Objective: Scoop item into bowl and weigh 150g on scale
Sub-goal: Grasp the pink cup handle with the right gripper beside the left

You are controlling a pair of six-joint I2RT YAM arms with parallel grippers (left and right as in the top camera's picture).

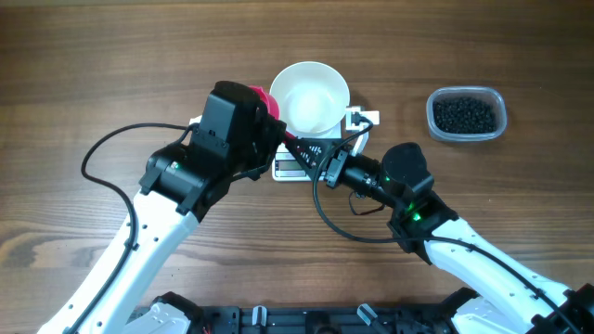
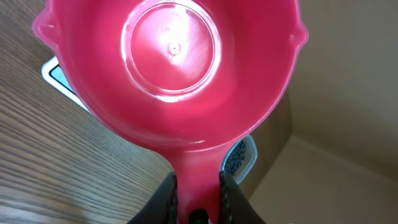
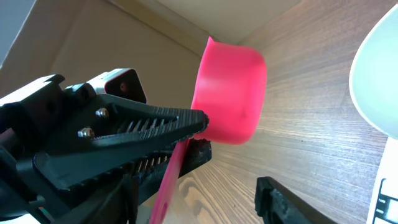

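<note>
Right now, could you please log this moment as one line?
left gripper: shut on empty scoop | right gripper: open | bowl: empty, on scale

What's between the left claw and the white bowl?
A pink scoop, its handle clamped in the left gripper, beside the bowl; the overhead view shows it.

Before me, the left pincer (image 3: 198,134) clamps the pink scoop (image 3: 233,87) by its handle above the counter (image 3: 311,143); the bowl (image 3: 379,81) edges in at right.

The white bowl (image 1: 311,93) is round and empty. It sits the right way up on the flat white scale (image 1: 290,170). Only the scale's front edge peeks out. The tiny black beads (image 1: 466,113) lie in a clear tub (image 1: 430,113), well apart from the bowl.
</note>
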